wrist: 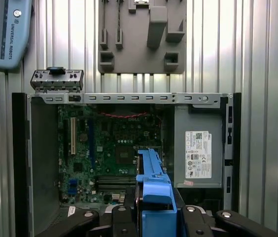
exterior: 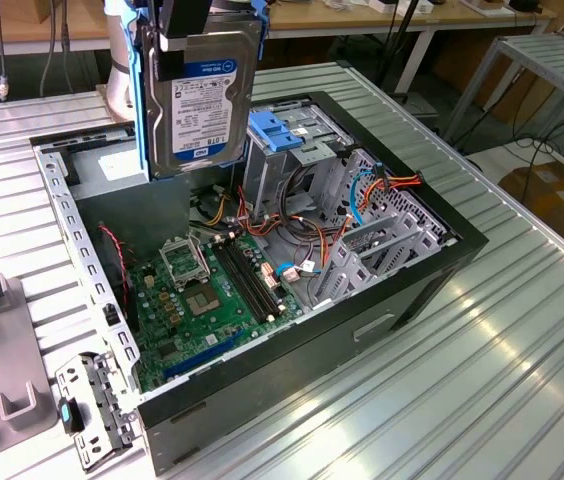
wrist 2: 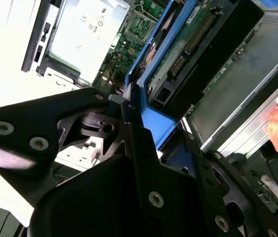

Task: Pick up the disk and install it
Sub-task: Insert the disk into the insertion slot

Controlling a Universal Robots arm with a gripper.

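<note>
The gripper (exterior: 184, 38) clamps the disk (exterior: 204, 105) upright above the open case (exterior: 382, 325) holding a motherboard (exterior: 202, 295).

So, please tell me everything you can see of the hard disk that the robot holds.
The disk is a rectangular dark metal drive with a white label carrying a blue band, and blue plastic rails along its sides. It hangs nearly upright, label facing the exterior view, gripped at its top by the black hand, above the open black computer case. Nothing else touches it.
</note>
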